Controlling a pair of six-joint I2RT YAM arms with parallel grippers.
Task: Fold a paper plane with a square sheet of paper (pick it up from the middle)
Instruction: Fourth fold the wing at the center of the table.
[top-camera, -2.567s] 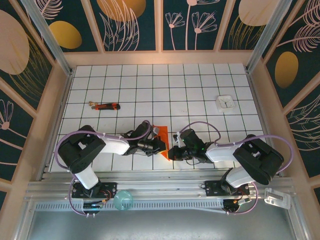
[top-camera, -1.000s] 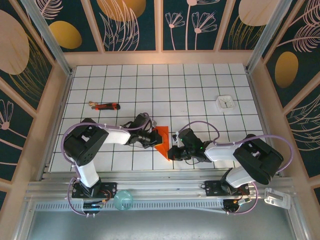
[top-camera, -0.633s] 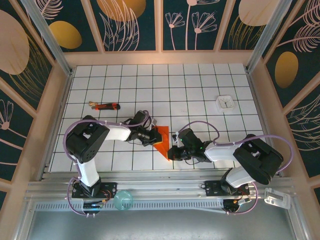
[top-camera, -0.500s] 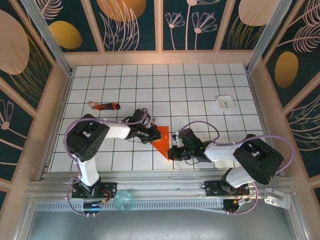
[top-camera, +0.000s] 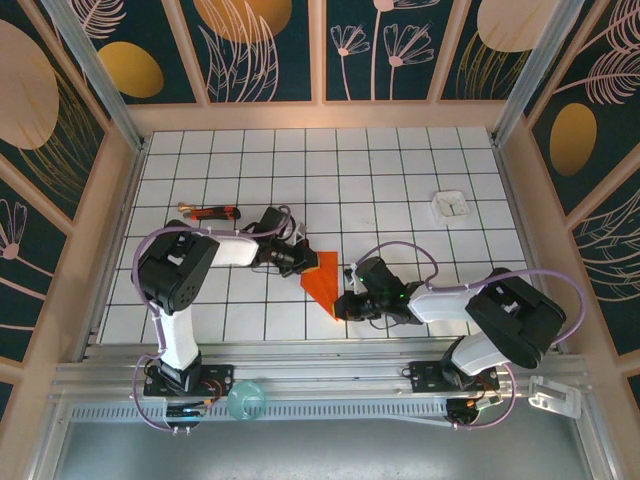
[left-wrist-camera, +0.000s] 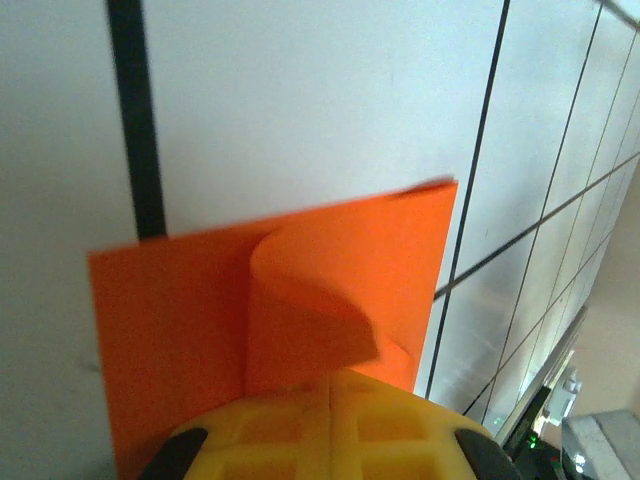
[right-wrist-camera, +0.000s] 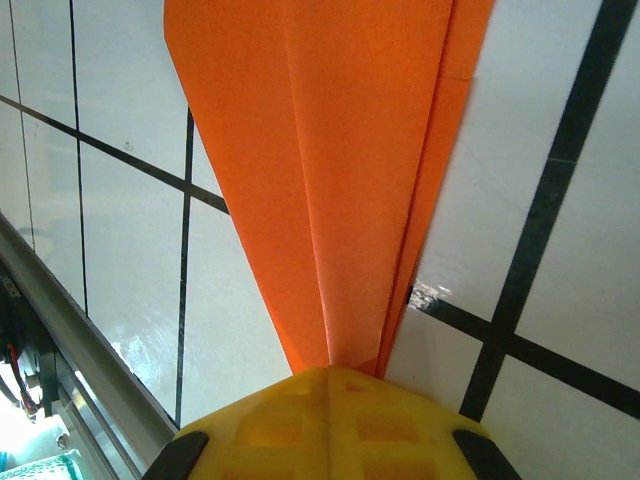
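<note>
R gripper: nearest. Jaws together, tip on paper's narrow end. Pinning or pinching, can't tell. Hasn't moved in last few secs.
Paper: near-centre of table, between the 2 grippers. Already folded to a tapering wedge w/ layered creases. Narrow end is at R gripper, wide end toward L. Not a finished plane yet.
L gripper: jaws together, at paper's wide far-left edge. In its wrist view a top layer curls up off the table just ahead of the fingers. Gripped or only pressed, can't tell.
Change: L arm has swung from over paper's near side out to the far-left edge. More orange showing now; paper approx. same spot.
Meaning: prob. a creasing sweep w/ R as anchor. Curled layer isn't flat, so that fold likely needs another press.
Tool: far-left, well apart from paper.
White square: far-right, well apart.
</note>
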